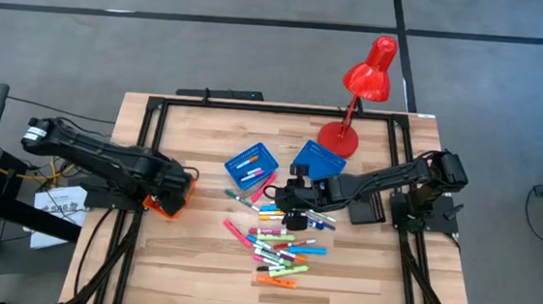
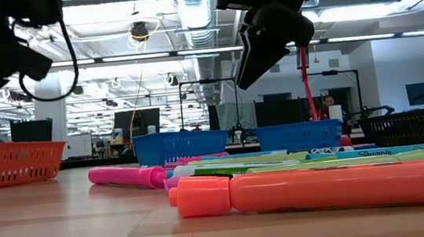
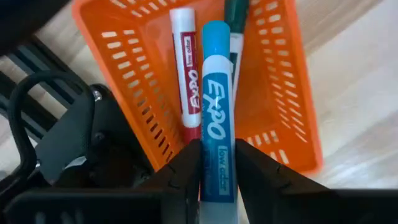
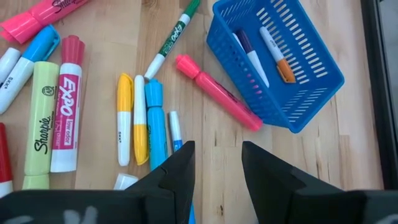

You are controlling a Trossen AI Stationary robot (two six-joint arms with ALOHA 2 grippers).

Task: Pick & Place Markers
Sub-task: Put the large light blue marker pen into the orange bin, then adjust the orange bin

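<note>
- The left hand (image 3: pixel 217 177) hangs over the orange slotted plastic tray (image 3: pixel 283 81) at the wooden table's (image 1: pixel 185 262) left edge, its fingers closed on a light-blue-capped Expo marker (image 3: pixel 215 118).
- A red-capped Expo marker (image 3: pixel 185 68) lies in that tray.
- The right hand (image 4: pixel 217 165), fingers parted and holding nothing, hovers above the scattered bright markers (image 1: pixel 279 240) mid-table, beside a blue slotted plastic tray (image 4: pixel 292 56).

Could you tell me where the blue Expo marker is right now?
The blue Expo marker sits between the left gripper fingers, over the orange tray at the table's left side, beside a red Expo marker lying inside.
</note>
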